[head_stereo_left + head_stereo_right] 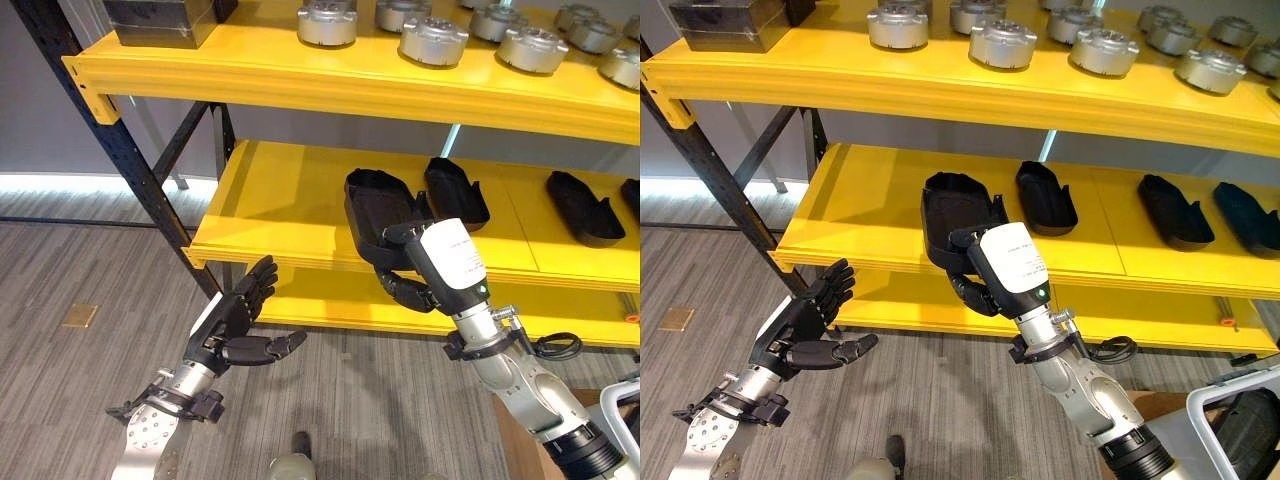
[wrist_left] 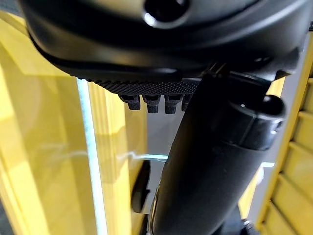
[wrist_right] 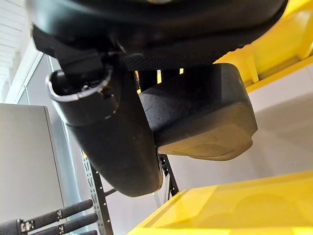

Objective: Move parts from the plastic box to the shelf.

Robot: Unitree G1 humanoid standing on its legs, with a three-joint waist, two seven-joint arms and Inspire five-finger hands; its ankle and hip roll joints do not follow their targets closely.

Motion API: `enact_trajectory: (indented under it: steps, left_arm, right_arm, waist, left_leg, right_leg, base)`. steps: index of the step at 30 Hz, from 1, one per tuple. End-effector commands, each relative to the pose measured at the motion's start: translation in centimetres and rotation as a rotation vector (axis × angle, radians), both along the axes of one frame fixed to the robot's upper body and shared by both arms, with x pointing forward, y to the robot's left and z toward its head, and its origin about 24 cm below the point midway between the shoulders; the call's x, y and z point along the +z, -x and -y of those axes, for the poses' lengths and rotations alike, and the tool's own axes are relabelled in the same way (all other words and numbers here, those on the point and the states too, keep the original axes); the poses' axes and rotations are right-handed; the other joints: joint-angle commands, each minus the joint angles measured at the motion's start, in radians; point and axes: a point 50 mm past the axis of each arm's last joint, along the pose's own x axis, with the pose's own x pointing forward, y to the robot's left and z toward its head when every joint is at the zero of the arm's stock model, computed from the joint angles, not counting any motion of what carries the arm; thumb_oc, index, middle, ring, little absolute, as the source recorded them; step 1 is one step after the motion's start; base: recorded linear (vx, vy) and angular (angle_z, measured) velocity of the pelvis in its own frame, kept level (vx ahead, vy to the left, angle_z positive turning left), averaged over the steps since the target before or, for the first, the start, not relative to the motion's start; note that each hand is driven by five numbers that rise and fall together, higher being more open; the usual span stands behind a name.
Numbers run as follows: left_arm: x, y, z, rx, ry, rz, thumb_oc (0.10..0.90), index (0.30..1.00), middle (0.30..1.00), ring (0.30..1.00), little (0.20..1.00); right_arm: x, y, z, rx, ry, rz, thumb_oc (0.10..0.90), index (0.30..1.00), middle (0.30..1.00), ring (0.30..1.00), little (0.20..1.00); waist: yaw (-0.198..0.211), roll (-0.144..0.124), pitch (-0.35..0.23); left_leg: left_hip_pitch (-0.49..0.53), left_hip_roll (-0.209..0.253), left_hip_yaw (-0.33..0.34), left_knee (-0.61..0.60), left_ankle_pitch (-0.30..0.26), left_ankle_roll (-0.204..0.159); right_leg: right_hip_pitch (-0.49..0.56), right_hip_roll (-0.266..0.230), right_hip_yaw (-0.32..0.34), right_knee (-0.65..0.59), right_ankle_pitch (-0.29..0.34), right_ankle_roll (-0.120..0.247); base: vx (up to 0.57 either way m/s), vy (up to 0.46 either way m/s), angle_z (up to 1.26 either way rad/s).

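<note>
— Where is the part [image 1: 375, 210] being held at this point?

— It is being held by the right hand [image 1: 405, 285] at the front edge of the middle shelf [image 1: 270, 210], with thumb and fingers curled round its near end. Its far end is lying over the yellow board; whether it is resting there cannot be told. In the right wrist view the part [image 3: 195, 115] is being pinched between thumb and fingers, which is judged to be keeping it level for setting down.

— And the left hand [image 1: 240, 320]?

— It is being held wide open below the shelf edge, fingers spread, nothing in it. It is judged to be idling clear of the work.

— How is the shelf being filled?

— Other black parts [image 1: 457, 192] are lying in a row to the right, so the spot at the row's left end is apparently being used. Metal discs [image 1: 432, 40] are sitting on the shelf above.

— Remaining step?

— Release is judged to be outstanding.
</note>
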Motion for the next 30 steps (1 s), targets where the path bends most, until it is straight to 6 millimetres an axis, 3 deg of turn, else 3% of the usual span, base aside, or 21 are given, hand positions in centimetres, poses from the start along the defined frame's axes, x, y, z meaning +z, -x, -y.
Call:
enact_trajectory:
  steps: [1,3,6,13,24,25,30]
  left_arm:
    - [4.7,-1.4,1.8,-0.034,0.041,0.25,0.9,1.0,1.0,1.0,1.0]
    - [4.4,-1.2,1.3,-0.011,0.045,0.251,0.9,1.0,1.0,1.0,1.0]
    - [3.9,-0.4,1.4,-0.031,0.147,0.245,0.9,1.0,1.0,1.0,1.0]
    - [2.8,0.1,2.1,-0.035,0.147,0.205,0.9,1.0,1.0,1.0,1.0]
    - [2.6,-0.2,2.3,-0.016,0.134,0.185,0.9,1.0,1.0,1.0,1.0]
    - [-1.8,-1.9,4.2,-0.112,0.466,-0.171,0.9,1.0,1.0,1.0,1.0]
    - [-1.8,-1.8,4.5,-0.123,0.461,-0.191,0.9,1.0,1.0,1.0,1.0]
  right_arm:
    - [6.5,-0.8,-0.6,0.058,-0.092,0.232,0.4,0.3,0.3,0.3,0.3]
    - [6.8,-0.9,-0.6,0.085,-0.093,0.24,0.4,0.3,0.3,0.3,0.3]
    - [7.4,-1.3,-0.1,0.081,-0.095,0.219,0.4,0.3,0.3,0.3,0.3]
    - [6.9,-1.4,-0.8,0.1,-0.102,0.205,0.4,0.3,0.3,0.3,0.3]
    - [6.1,-1.5,-1.2,0.104,-0.107,0.178,0.4,0.3,0.3,0.3,0.3]
    - [1.3,-0.2,4.0,-0.125,-0.232,-0.085,0.4,0.3,0.3,0.3,0.3]
    - [1.5,-0.4,4.3,-0.129,-0.257,-0.082,0.4,0.3,0.3,0.3,0.3]
  waist:
    - [-0.037,-0.002,-0.055]
    - [-0.039,-0.001,-0.06]
    - [-0.019,0.004,-0.082]
    - [-0.008,0.021,-0.102]
    - [-0.01,0.028,-0.119]
    - [-0.045,0.025,-0.102]
    - [-0.047,0.024,-0.106]
  left_leg:
    - [0.065,0.013,-0.08,0.042,-0.144,-0.007]
    - [0.068,0.054,-0.05,0.041,-0.13,-0.034]
    - [0.064,0.079,-0.029,0.034,-0.094,-0.071]
    - [0.051,0.105,-0.04,0.046,-0.072,-0.094]
    - [0.067,0.103,-0.055,0.031,-0.071,-0.095]
    - [0.026,0.107,-0.06,0.016,-0.05,-0.081]
    - [0.039,0.108,-0.053,0.008,-0.051,-0.08]
  right_leg:
    - [-0.007,0.009,-0.004,-0.094,0.081,0.023]
    - [0.034,0.028,-0.024,-0.169,0.009,0.024]
    - [0.125,0.05,-0.08,-0.254,-0.012,0.009]
    - [0.186,0.07,-0.112,-0.279,-0.046,-0.024]
    - [0.209,0.077,-0.106,-0.287,-0.055,-0.031]
    - [0.2,0.049,-0.128,-0.237,-0.076,-0.011]
    - [0.217,0.052,-0.122,-0.261,-0.07,-0.008]
  base:
    - [0.11,-0.233,0.09]
    - [0.11,-0.221,0.2]
    - [0.15,-0.19,0.19]
    - [0.09,-0.047,0.01]
    - [0.03,0.013,0.1]
    - [0.0,0.003,0.09]
    - [0.0,-0.006,0.1]
